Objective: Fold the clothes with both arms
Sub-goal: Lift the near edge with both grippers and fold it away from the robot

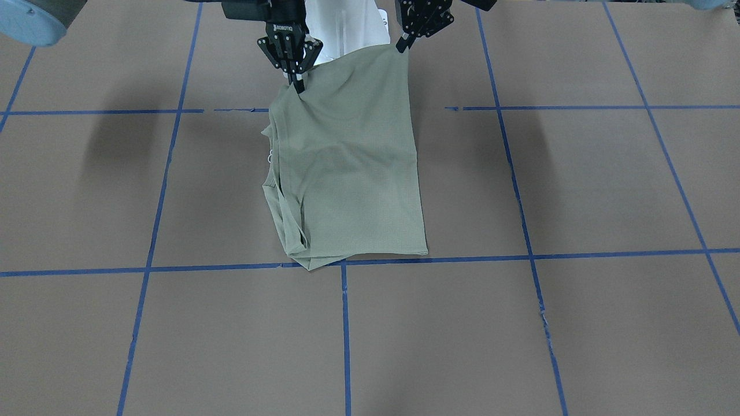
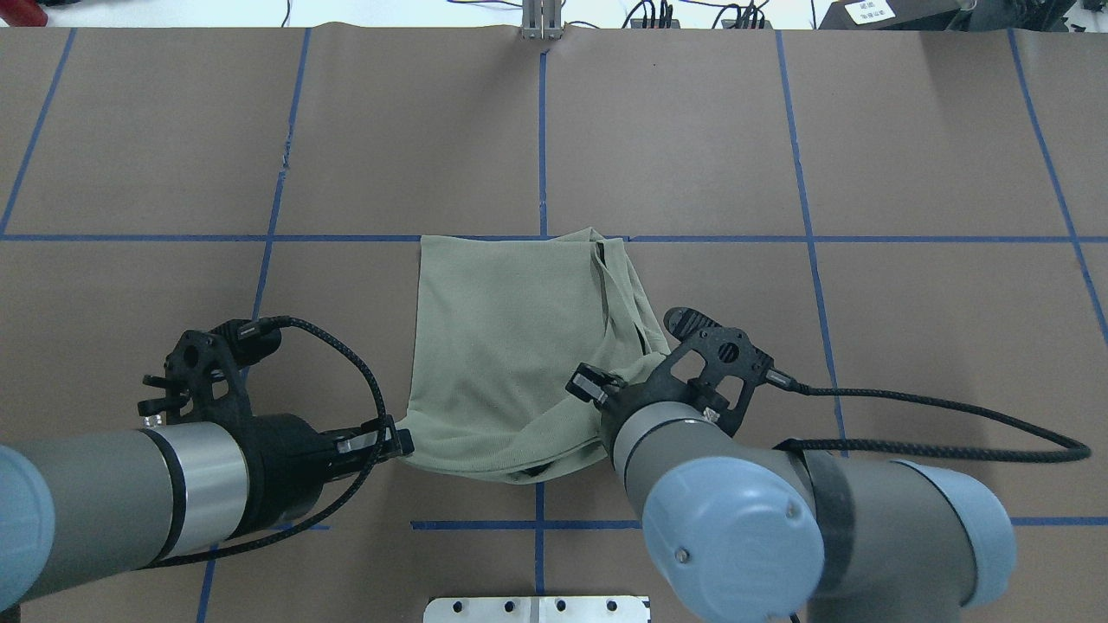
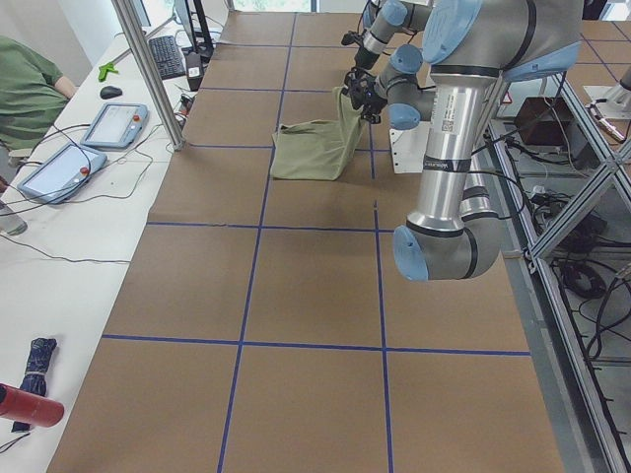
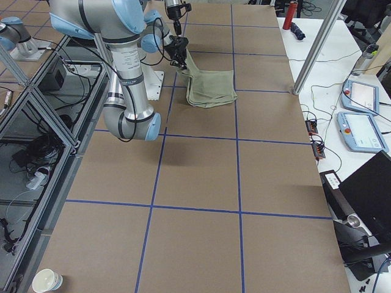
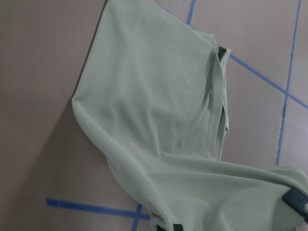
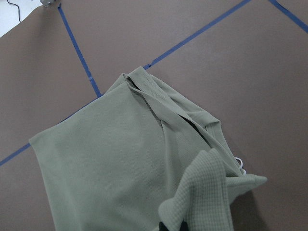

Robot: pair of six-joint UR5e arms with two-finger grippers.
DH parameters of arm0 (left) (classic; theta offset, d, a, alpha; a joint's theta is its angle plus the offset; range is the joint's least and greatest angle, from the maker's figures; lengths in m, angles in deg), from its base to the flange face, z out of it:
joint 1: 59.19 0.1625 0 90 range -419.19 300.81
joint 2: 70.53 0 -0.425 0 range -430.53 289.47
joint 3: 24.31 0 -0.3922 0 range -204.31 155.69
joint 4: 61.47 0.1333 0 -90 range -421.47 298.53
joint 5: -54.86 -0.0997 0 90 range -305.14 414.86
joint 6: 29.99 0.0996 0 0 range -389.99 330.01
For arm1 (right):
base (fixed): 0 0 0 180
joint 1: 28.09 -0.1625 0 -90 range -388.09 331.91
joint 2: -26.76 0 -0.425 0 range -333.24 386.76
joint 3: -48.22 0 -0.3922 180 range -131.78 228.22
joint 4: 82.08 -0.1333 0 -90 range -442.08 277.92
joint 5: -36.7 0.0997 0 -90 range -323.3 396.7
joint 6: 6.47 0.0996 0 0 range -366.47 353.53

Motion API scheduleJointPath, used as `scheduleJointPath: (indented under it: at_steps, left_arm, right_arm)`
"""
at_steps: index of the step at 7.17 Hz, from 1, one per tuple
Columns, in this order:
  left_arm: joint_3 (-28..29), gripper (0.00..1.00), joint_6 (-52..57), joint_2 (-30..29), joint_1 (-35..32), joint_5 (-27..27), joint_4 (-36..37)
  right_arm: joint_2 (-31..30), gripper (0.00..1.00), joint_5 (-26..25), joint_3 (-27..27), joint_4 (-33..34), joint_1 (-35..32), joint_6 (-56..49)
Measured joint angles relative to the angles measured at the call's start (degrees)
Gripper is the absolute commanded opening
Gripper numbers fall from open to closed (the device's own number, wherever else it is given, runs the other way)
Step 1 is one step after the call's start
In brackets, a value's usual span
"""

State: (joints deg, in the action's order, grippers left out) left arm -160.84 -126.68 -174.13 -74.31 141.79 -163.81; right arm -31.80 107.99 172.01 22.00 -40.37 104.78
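The pale sage-green shirt [image 1: 352,173] lies folded into a rough rectangle in the middle of the table. Its far edge rests on the table, and the edge nearest the robot's base is lifted. My left gripper [image 1: 403,45] is shut on one lifted corner of the shirt [image 2: 502,346], and its fingertips [image 2: 403,443] show at the cloth's edge. My right gripper [image 1: 298,82] is shut on the other lifted corner, beside the stacked collar and sleeve folds [image 6: 159,103]. In the overhead view that gripper's fingertips show beside my right wrist. A small white loop tag [image 1: 269,156] peeks out at the side.
Blue tape lines [image 1: 344,323] split the brown table cover into squares. The white pedestal base [image 1: 347,29] stands just behind the grippers. Along the far side are a desk with tablets [image 3: 113,123] and a seated person [image 3: 25,89]. A paper cup [image 4: 49,281] sits on the table corner.
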Motion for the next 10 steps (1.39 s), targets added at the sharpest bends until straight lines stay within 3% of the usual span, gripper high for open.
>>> scheduleJointPath:
  at_steps: [2, 7, 10]
  left_arm:
    - [2.0, 0.0, 4.4, -0.1, -3.7, 0.1, 0.2]
    - [16.2, 0.0, 10.2, -8.1, -10.0, 1.1, -0.5]
    - [29.3, 0.0, 11.9, -14.1, -13.3, 1.1, -3.6]
  right_arm:
    - [0.2, 0.0, 3.5, -7.8, -6.9, -5.7, -5.6]
    - [1.6, 0.0, 5.8, -12.1, -8.9, -9.1, -7.7]
    - [8.2, 0.0, 5.9, -26.2, -13.5, -12.0, -9.1]
